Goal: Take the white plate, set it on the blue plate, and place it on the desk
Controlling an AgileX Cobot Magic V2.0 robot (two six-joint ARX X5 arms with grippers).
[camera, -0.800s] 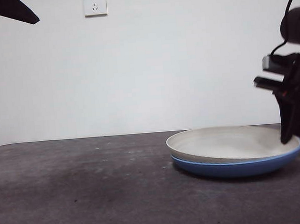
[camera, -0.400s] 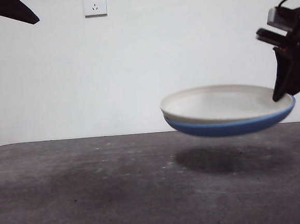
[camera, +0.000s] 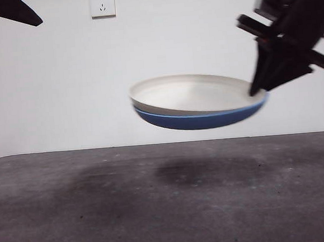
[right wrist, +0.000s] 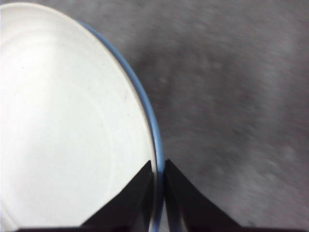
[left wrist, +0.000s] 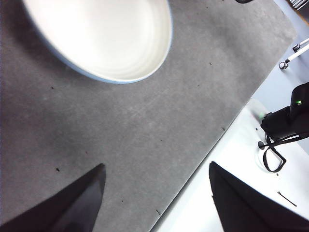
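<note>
The right gripper (right wrist: 159, 169) pinches the rims of the stacked plates, jaws nearly closed on them. The white plate (camera: 191, 93) sits nested in the blue plate (camera: 198, 119), both held in the air above the desk (camera: 102, 215). The left gripper (left wrist: 154, 181) waits apart, jaws wide. A wall socket (camera: 102, 3) carries no legible writing.

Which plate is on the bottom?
The blue plate is on the bottom. The white plate sits nested inside it, and the right end effector pinches both rims, holding them in the air.
</note>
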